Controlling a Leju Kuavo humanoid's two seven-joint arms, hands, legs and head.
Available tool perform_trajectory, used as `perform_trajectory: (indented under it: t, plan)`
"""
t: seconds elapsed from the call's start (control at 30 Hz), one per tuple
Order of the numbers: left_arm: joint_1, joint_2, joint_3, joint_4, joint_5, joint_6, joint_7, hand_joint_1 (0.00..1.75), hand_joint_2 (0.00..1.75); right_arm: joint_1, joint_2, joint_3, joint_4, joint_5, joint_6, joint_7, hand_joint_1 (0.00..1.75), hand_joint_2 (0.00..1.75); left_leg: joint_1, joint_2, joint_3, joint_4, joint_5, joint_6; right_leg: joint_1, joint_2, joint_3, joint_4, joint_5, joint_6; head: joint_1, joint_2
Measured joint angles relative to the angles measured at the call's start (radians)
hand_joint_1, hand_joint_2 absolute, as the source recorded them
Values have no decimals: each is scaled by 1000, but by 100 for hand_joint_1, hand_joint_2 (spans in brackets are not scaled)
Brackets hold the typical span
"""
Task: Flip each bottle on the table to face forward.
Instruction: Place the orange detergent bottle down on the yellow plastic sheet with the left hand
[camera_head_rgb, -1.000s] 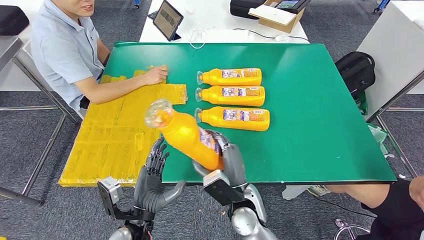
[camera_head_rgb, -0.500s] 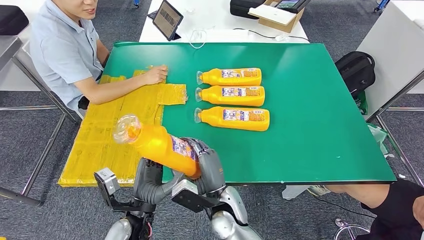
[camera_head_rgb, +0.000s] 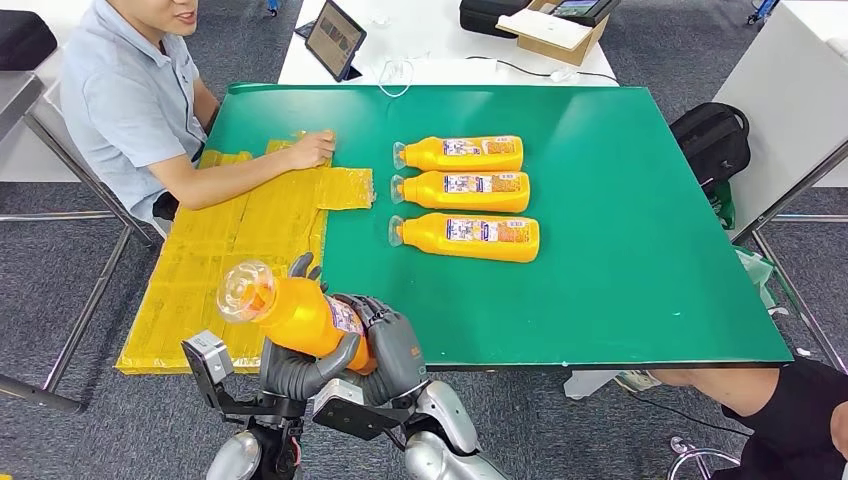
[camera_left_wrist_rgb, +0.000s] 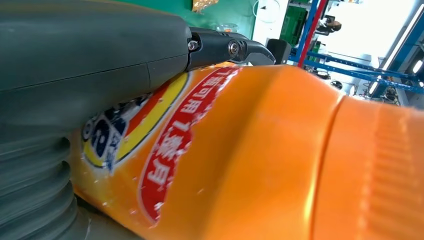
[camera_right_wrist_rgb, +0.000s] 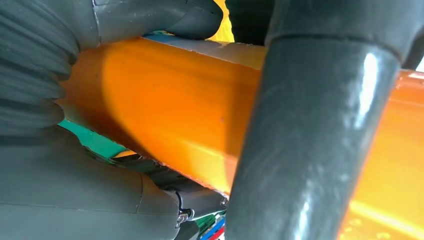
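Since a second ago the held orange juice bottle has swung down and to the robot's left, from over the green counter edge to low over the near-left corner, above the yellow sheets. The left robot hand has closed in under it; earlier it was apart and empty.

Now both hands are on the bottle. Right robot hand wraps the base end, fingers curled over the body. Left robot hand cups the neck end from below, still open, fingers standing up behind the bottle. Bottle is airborne, tilted, clear cap pointing up-left, label partly up between the hands.

Three other orange bottles lie in a row mid-counter, caps to the left, labels up, untouched. A person sits at the left, one hand resting on the yellow sheets.

Step in hand, as I judge it: mid-flip regrasp, a hand-to-hand handover to roll the bottle so the label faces front. Next move likely calls for one hand to let go only once the other has firm hold, then rotate and set the bottle down in line below the third bottle. Smooth body may slip if released early.
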Motion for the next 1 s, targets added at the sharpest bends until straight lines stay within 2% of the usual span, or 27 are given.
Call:
perform_trajectory:
  t: [0.07,0.1,0.2,0.23,0.37,0.43,0.5,0.57,0.7,0.83,1.0]
  plan:
    - [0,0,1,3,5,-3,4,0,175,-3,0,4,7,3,-3,0,162,175,0,0,0,0,0,0,0,0,0,0,0,0,0,0]
    - [-1,0,1,5,10,-7,9,23,175,-5,0,5,10,7,-5,0,142,175,0,0,0,0,0,0,0,0,0,0,0,0,0,0]
    - [-4,0,1,16,49,-28,38,154,175,-9,0,10,22,22,-13,0,24,175,0,0,0,0,0,0,0,0,0,0,0,0,0,0]
    - [-5,0,2,20,68,-37,48,175,175,-10,0,13,26,25,-15,0,1,175,0,0,0,0,0,0,0,0,0,0,0,0,0,0]
    - [-12,0,4,33,118,-65,64,175,175,-12,-1,27,39,28,-35,-3,0,175,0,0,0,0,0,0,0,0,0,0,0,0,0,0]
    - [-14,0,6,37,127,-71,64,166,175,-12,-1,30,43,27,-40,-5,0,175,0,0,0,0,0,0,0,0,0,0,0,0,0,0]
    - [-14,0,7,39,139,-79,64,166,175,-12,-1,33,46,21,-48,-11,0,175,0,0,0,0,0,0,0,0,0,0,0,0,0,0]
    - [-15,0,8,40,156,-91,64,175,175,-11,-1,36,47,12,-60,-20,0,175,0,0,0,0,0,0,0,0,0,0,0,0,0,0]
    - [-16,1,9,40,158,-97,61,175,175,-5,-4,38,48,7,-95,-34,0,175,0,0,0,0,0,0,0,0,0,0,0,0,0,0]
    - [-15,1,10,40,113,-27,57,175,175,26,-20,35,24,3,-137,-40,0,0,0,0,0,0,0,0,0,0,0,0,0,0,0,0]
    - [-18,1,53,32,50,111,65,175,175,105,-55,26,-120,3,-173,-52,0,0,0,0,-1,0,0,0,0,0,-1,0,0,0,0,0]
